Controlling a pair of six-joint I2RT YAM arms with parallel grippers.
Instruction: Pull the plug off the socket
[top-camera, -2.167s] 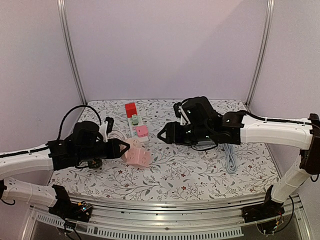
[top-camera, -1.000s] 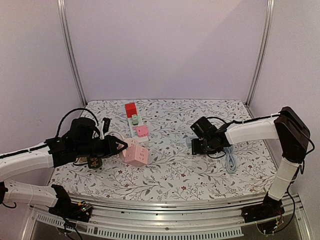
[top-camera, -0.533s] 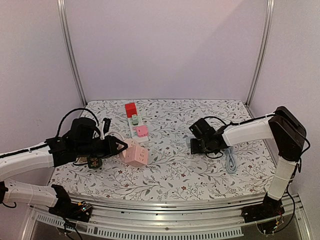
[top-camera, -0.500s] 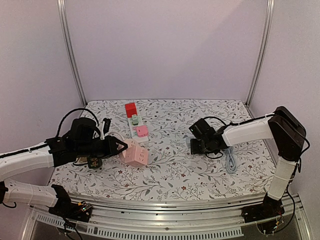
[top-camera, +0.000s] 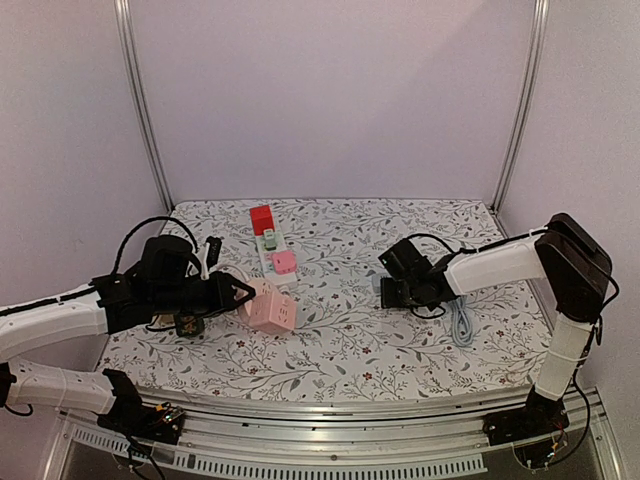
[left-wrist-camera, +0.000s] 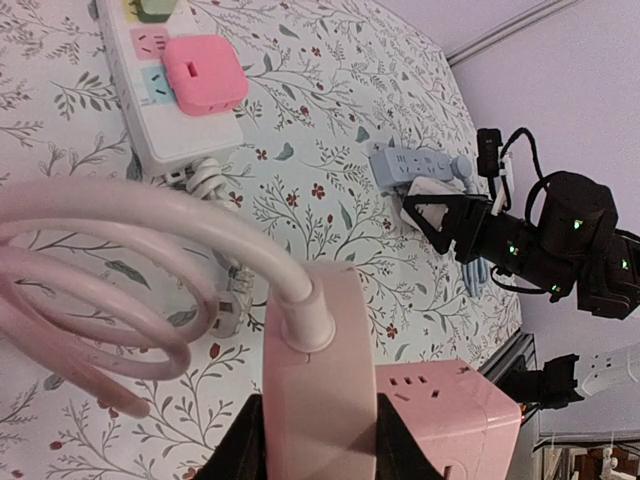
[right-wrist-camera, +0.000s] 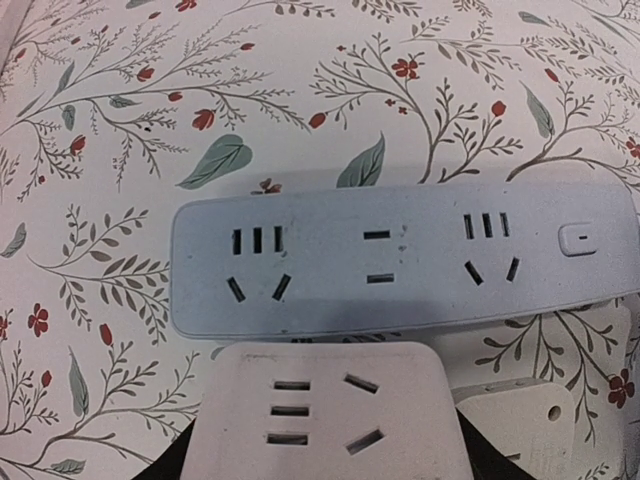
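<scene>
My left gripper (top-camera: 243, 292) is shut on a flat pink plug (left-wrist-camera: 322, 370) with a thick pink cable (left-wrist-camera: 150, 210). A pink cube socket (top-camera: 272, 313) sits against the plug's side, also in the left wrist view (left-wrist-camera: 455, 420). Whether the pins are still in it is hidden. My right gripper (top-camera: 392, 292) is low over a pale blue power strip (right-wrist-camera: 400, 255), open around a white square socket block (right-wrist-camera: 335, 405). My left gripper (left-wrist-camera: 320, 450) grips the plug's sides; my right gripper (right-wrist-camera: 330, 465) is open at the block's sides.
A white power strip (top-camera: 270, 256) with a pink adapter (left-wrist-camera: 203, 70), a green one and a red cube (top-camera: 262, 219) lies at the back middle. The blue strip's cable (top-camera: 460, 322) runs towards the front right. A small dark object (top-camera: 188, 323) lies under my left arm.
The right arm came down from above the table's middle to the blue strip on the right and has held still for the last half second. The left gripper has barely moved.
</scene>
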